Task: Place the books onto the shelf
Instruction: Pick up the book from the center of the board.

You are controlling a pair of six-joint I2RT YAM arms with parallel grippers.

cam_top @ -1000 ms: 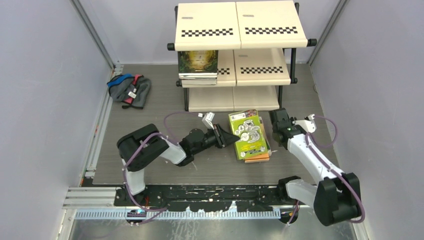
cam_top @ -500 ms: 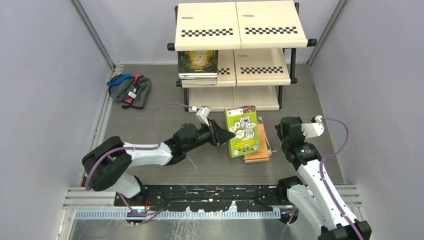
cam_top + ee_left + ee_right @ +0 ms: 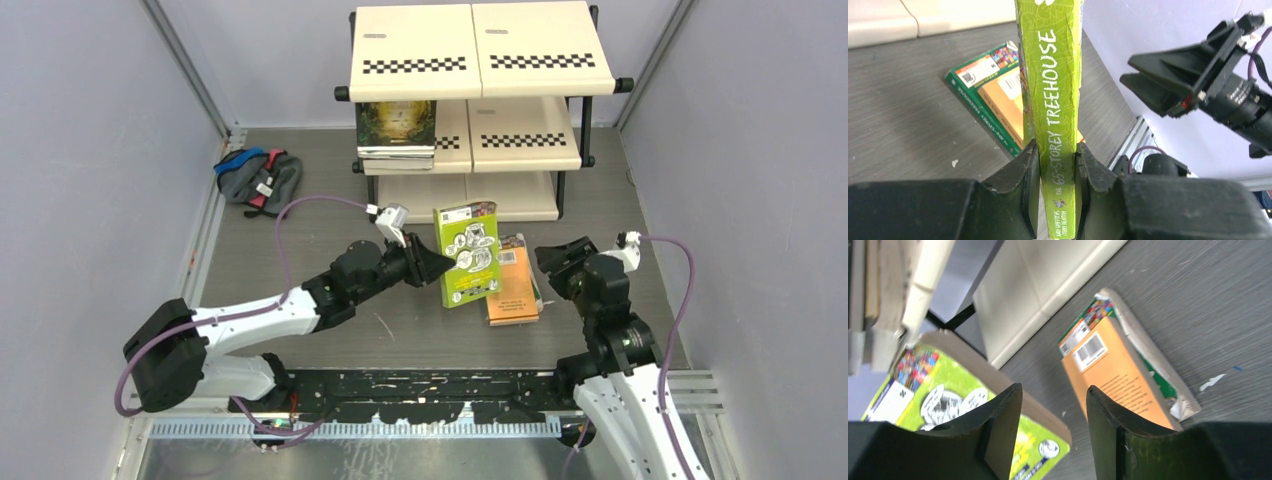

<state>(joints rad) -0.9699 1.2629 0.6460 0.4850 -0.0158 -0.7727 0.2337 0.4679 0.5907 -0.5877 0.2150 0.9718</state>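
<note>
L claw: clamped on the lime book at its spine. Wrist cam shows both pads pressed on it, title "The 65-Storey Treehouse" running up betw. them.
Lime book: off the mat, tilted, cover toward top cam. Just in front of the shelf's bottom tier, not on it.
R claw: wide, nothing betw. fingers. Hangs over the mat, just R of the orange and green books, apart from them.
Orange book: on top of a green one, flat on mat, barcode side up, betw. my two claws.
Green-gold book: on shelf, mid tier, L half. More book edges show under it.
Shelf: 3 tiers of cream boards w/ checker strips on a black tube frame, at far side of mat by back wall.
Surface: dark grey wood-grain mat. A few white scraps near the books.
Room: plain lavender walls at L, R and back.
Near edge: black rail carrying my arm bases.
Cloth bundle: grey-blue w/ red, far L on mat by wall, well apart from books.
</note>
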